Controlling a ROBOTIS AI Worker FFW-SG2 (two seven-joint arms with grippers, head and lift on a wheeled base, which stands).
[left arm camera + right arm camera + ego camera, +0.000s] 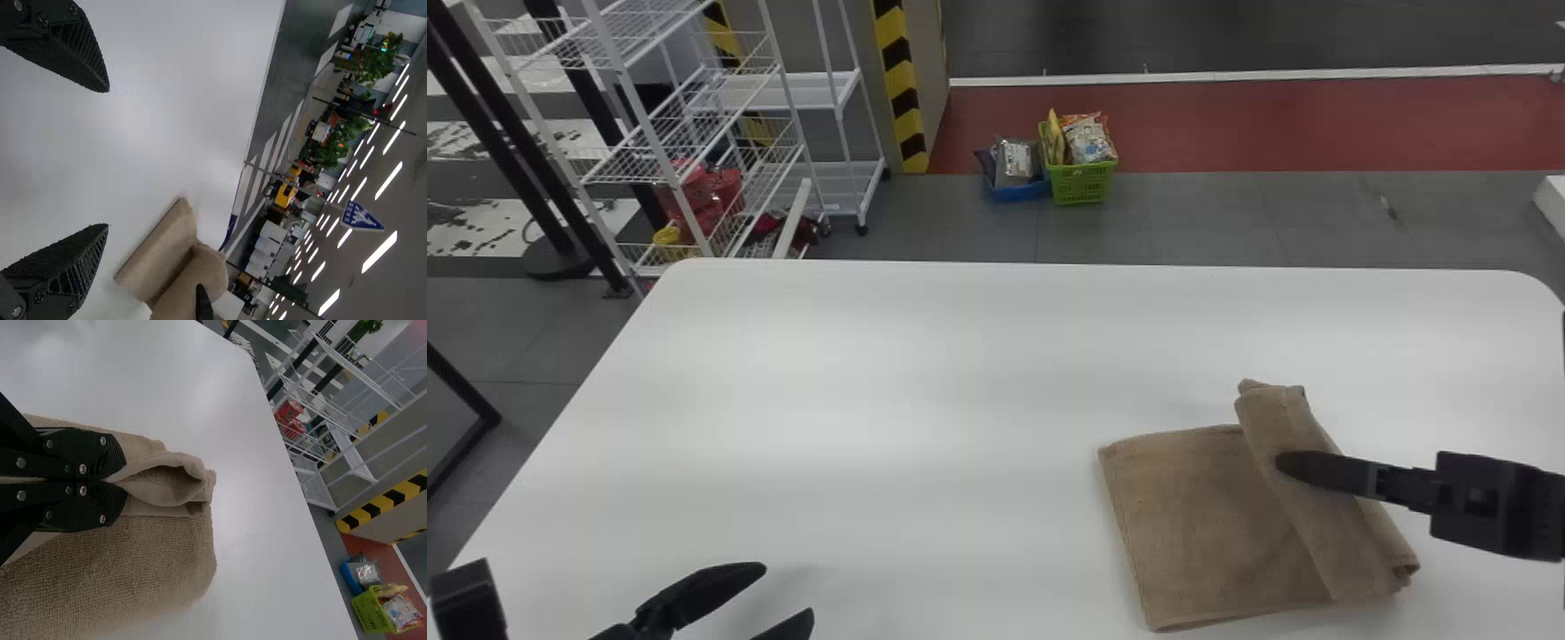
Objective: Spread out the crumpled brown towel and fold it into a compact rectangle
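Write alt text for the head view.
The right gripper pinches a folded-over flap of a brown towel on a white table. The left gripper is open at the near left. Beyond stand white racks and a green basket of packets.

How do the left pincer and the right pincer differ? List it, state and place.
The left pincer is open, its fingers well apart; the right pincer is shut on the brown towel. The left pincer hangs near the table's near left, away from the towel, while the right pincer is at the towel's raised fold. Both are black and two-fingered.
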